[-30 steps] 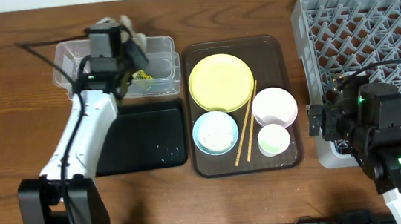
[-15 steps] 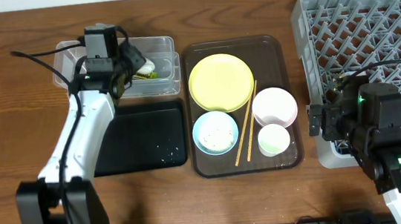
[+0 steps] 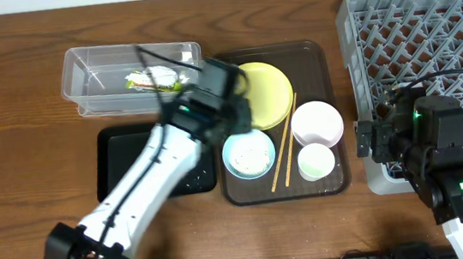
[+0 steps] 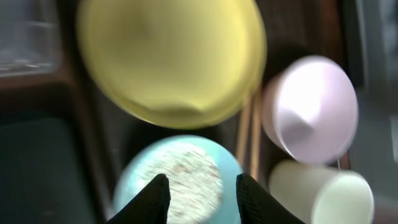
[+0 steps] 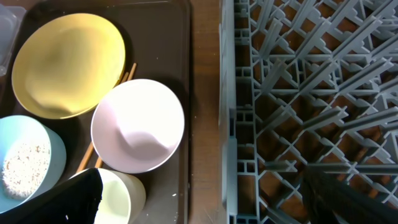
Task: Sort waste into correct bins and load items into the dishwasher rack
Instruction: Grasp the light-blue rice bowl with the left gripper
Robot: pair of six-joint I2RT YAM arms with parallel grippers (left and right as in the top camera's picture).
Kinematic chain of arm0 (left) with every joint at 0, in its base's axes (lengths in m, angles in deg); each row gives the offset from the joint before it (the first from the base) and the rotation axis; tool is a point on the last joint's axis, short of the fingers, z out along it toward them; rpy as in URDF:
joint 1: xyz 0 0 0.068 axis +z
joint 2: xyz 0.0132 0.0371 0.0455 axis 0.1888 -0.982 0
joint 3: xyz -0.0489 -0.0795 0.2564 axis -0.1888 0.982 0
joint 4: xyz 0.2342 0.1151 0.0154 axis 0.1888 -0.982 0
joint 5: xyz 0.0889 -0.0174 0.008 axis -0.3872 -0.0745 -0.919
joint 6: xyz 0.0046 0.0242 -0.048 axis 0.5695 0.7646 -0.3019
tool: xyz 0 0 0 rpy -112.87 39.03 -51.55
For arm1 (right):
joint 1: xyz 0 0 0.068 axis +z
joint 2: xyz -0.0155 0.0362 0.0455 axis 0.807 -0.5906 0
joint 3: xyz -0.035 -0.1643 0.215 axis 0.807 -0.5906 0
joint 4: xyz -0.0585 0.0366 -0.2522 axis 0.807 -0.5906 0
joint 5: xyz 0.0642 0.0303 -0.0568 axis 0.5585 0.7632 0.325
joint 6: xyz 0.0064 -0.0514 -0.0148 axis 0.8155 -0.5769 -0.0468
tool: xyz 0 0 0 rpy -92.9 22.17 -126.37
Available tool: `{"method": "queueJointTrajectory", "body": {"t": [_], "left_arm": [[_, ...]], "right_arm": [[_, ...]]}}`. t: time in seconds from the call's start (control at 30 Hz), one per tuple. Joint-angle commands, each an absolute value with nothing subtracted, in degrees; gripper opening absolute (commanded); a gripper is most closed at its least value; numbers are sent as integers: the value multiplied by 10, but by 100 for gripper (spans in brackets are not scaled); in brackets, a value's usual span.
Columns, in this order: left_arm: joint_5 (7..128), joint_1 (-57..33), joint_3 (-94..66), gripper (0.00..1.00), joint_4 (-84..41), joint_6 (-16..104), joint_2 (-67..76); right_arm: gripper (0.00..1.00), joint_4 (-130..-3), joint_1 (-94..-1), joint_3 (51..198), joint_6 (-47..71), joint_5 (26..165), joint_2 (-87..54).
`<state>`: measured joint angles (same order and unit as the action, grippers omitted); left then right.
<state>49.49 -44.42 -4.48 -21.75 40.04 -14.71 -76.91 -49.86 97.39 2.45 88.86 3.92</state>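
The grey dishwasher rack stands at the right, and the brown serving tray beside it carries the dishes. The left gripper hangs over the light blue bowl in the tray's near left corner, jaws partly apart with nothing between them. That bowl looks rigid, smooth and likely slippery. I'd pinch it at the rim and keep it level, since the loose white rice scraps inside would spill. The right gripper gapes wide, empty.
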Motion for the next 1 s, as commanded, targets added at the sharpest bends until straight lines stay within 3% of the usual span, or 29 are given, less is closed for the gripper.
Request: {"method": "queueJointTrajectory", "body": {"t": [0.0, 0.3, 0.83, 0.97], "left_arm": [[443, -496, -43, 38, -221, 409, -163], [433, -574, -43, 39, -207, 385, -252], [434, -581, -43, 34, -183, 384, -341], [434, -586, -43, 25, -183, 383, -347]], "right_arm": [[99, -770, -495, 984, 23, 891, 39], [99, -770, -495, 984, 23, 891, 39], [99, -770, -495, 984, 23, 891, 39], [99, -770, -495, 984, 23, 891, 39]]}}
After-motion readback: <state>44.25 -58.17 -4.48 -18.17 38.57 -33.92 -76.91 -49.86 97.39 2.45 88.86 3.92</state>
